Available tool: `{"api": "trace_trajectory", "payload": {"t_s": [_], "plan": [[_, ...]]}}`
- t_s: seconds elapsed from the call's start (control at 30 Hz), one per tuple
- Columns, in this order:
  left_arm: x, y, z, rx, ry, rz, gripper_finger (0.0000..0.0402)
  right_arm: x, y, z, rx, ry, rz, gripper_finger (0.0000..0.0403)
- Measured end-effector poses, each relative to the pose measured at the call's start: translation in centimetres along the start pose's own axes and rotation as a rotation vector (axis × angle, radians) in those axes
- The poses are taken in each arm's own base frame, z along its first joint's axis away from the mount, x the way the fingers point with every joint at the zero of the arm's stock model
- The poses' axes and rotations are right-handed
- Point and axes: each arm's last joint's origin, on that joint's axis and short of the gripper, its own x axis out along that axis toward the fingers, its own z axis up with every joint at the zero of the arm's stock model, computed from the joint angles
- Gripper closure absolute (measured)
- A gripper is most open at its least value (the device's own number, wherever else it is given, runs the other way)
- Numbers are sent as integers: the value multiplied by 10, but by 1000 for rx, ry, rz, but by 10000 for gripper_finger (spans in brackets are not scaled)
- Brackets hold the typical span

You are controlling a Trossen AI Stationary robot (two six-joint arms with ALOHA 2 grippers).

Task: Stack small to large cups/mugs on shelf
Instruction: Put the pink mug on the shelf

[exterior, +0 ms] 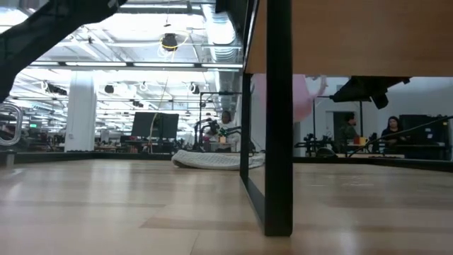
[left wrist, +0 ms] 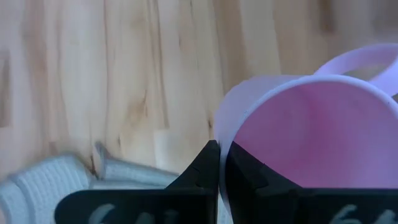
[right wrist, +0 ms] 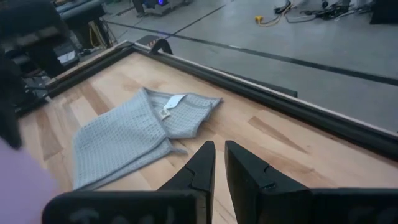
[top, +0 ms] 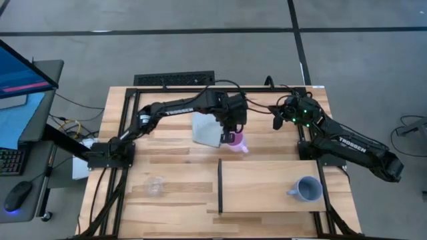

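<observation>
1. High view: the left hand (top: 231,135) pinches the pink mug (top: 237,142) near the cloth (top: 206,129); the grey mug (top: 307,189) stands on the shelf (top: 267,180), the clear cup (top: 155,186) on the surface (top: 173,153).
2. Left wrist view: fingers (left wrist: 205,171) grip the pink mug's wall.
3. Right wrist view: the right hand (right wrist: 217,163) hangs slightly spread, empty.

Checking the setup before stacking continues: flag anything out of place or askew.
Only the light-blue cloth stands out: it lies rumpled, one corner folded over, beside the pink mug that the left gripper pinches by the rim. Nothing is spilled or damaged.
</observation>
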Motion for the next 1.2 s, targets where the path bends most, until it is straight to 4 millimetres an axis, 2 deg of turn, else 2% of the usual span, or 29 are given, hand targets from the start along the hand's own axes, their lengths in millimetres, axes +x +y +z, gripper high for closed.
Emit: {"api": "trace_trajectory", "payload": {"t_s": [0.13,0.3,0.57,0.77,1.2], "plan": [[31,5,-6,-31,79,-3,401,0,0,0,-1,1,1,344],[46,4,-9,-36,118,-8,401,0,0,0,-1,2,1,344],[46,4,-11,-72,143,9,401,0,0,0,-1,2,0,344],[55,1,-20,-105,206,-1,401,0,0,0,-1,2,0,344],[57,-3,-20,-116,204,-11,401,0,0,0,0,2,0,344]]}}
